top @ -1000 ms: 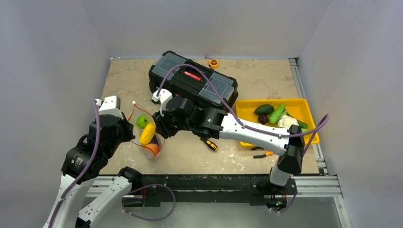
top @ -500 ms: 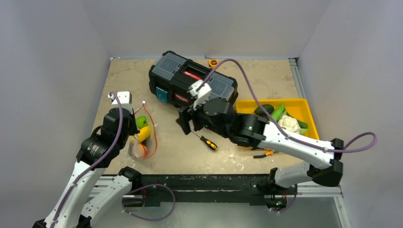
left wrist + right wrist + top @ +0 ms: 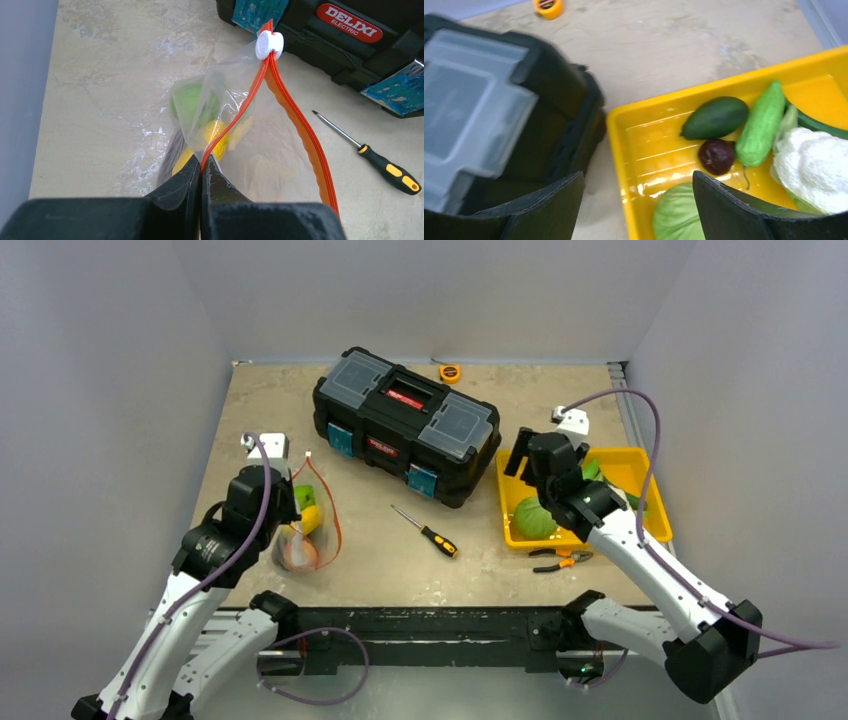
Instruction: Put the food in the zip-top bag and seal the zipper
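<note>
The clear crinkly zip-top bag sits on the left of the beige tabletop with green and yellow pieces inside. Its mouth gapes and my left gripper is pinched tight on its orange-red zipper strip. My right gripper hangs wide open over the yellow plastic tray, pale green cabbage nearer the tray's front. I'd move toward the front first to get over that, clear of the tray wall and the white cauliflower. The black toolbox crowds the carry path, and the black-and-yellow-handled screwdriver lies between.

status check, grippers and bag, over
Left gripper: jaws shut on zipper, zip-top bag mouth open, food inside. Right gripper: jaws open over tray, cabbage nearer the front. Toolbox close beside tray.
</note>
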Robot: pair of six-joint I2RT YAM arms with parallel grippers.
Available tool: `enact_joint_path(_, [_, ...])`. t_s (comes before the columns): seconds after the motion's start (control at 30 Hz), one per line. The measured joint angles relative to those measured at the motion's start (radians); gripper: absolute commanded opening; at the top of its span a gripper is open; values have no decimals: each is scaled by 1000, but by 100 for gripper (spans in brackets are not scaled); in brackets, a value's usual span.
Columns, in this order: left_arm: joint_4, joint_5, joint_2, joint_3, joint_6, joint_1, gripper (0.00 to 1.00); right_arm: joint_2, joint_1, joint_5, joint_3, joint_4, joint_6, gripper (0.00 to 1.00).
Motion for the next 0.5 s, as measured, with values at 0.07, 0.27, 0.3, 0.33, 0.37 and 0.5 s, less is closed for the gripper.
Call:
enact_joint_path(0.07, [2, 5, -2, -1, 0, 0, 0, 3, -70, -10, -19, 0, 20, 80])
enact_joint_path(0.27, [2, 11, -1, -4, 0, 0, 0, 78, -263, -34, -54, 31, 62, 76])
enact_joint_path(0.3, [2, 13, -1, -4, 0, 0, 0, 90, -288, -38, -68, 39, 69, 74])
enact_joint_path(0.33, [2, 15, -1, -4, 0, 0, 0, 100, -311, -39, -85, 48, 76, 73])
enact_joint_path(0.37, [2, 17, -1, -4, 0, 0, 0, 108, -331, -40, -101, 56, 81, 73])
enact_joint_path(0.5, [2, 24, 0, -4, 0, 0, 0, 143, -383, -36, -140, 87, 99, 66])
